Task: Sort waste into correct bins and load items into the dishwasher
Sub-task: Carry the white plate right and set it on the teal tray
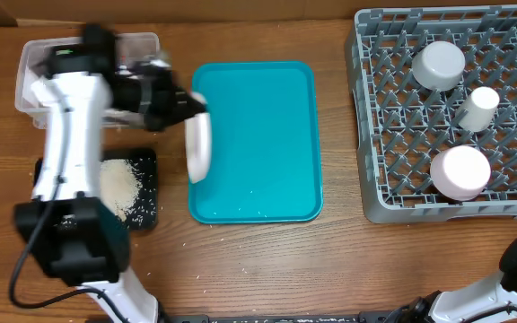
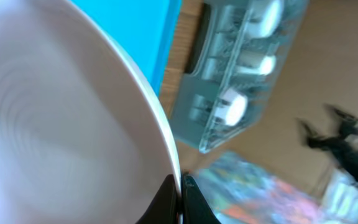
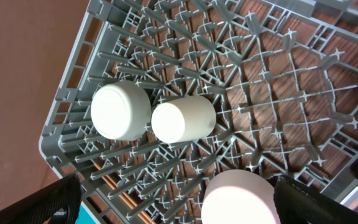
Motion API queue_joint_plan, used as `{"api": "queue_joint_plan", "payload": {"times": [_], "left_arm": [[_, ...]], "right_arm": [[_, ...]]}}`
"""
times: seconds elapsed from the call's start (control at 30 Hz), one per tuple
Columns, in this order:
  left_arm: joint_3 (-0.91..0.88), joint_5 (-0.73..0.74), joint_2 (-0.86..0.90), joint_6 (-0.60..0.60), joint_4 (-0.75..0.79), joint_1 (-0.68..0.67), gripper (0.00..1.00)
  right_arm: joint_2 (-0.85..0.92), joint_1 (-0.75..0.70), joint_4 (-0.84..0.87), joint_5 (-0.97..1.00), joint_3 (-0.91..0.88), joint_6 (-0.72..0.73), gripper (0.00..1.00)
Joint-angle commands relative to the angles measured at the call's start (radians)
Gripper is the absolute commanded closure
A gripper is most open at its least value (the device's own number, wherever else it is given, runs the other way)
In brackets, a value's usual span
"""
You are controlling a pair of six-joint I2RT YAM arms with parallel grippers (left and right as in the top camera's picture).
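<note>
The plate [image 1: 198,148] is in the air over the left side of the teal tray [image 1: 267,144], with my left gripper [image 1: 194,108] pinched tight on its rim. Just left of it, rice [image 1: 119,184] lies in the black tray [image 1: 148,199]. My right gripper [image 3: 182,202] hangs spread wide and empty over the rack [image 1: 363,108], where the bowl [image 1: 438,65], cup [image 1: 479,108] and dish [image 1: 460,172] sit.

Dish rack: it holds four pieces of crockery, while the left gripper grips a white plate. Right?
No: three, not four. The overhead view shows the dish rack holding a bowl, a cup and a dish; the left gripper does grip the white plate.
</note>
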Motion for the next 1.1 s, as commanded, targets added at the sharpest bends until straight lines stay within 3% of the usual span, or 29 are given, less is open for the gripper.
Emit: {"api": "queue_joint_plan", "payload": {"times": [0.0,0.13,0.4,0.83,0.87,0.93,0.97,1.0,1.07], "left_arm": [[-0.003,-0.303,-0.023,-0.232,0.120,-0.160,0.96],[-0.003,-0.653,-0.018,-0.301,0.271,-0.350,0.96],[-0.003,-1.132,0.036,-0.306,0.478,-0.630,0.96],[-0.003,-1.124,0.250,-0.305,0.532,-0.654,0.96],[-0.003,-1.124,0.250,-0.306,0.532,-0.654,0.93],[-0.003,-1.124,0.250,-0.306,0.535,-0.654,0.69],[-0.003,-1.125,0.250,-0.305,0.535,-0.653,0.62],[-0.003,-1.125,0.249,-0.304,0.533,-0.651,0.57],[0.000,-1.125,0.243,-0.297,0.533,-0.642,0.59]], "right_arm": [[-0.005,0.003,0.003,0.004,0.008,0.004,0.00],[-0.005,0.003,0.003,0.004,0.008,0.004,0.00],[-0.005,0.003,0.003,0.004,0.008,0.004,0.00],[-0.005,0.003,0.003,0.004,0.008,0.004,0.00],[-0.005,0.003,0.003,0.004,0.008,0.004,0.00],[-0.005,0.003,0.004,0.004,0.008,0.004,0.00],[-0.005,0.003,0.003,0.004,0.008,0.004,0.00],[-0.005,0.003,0.003,0.004,0.008,0.004,0.00],[-0.005,0.003,0.004,0.004,0.008,0.004,0.00]]}}
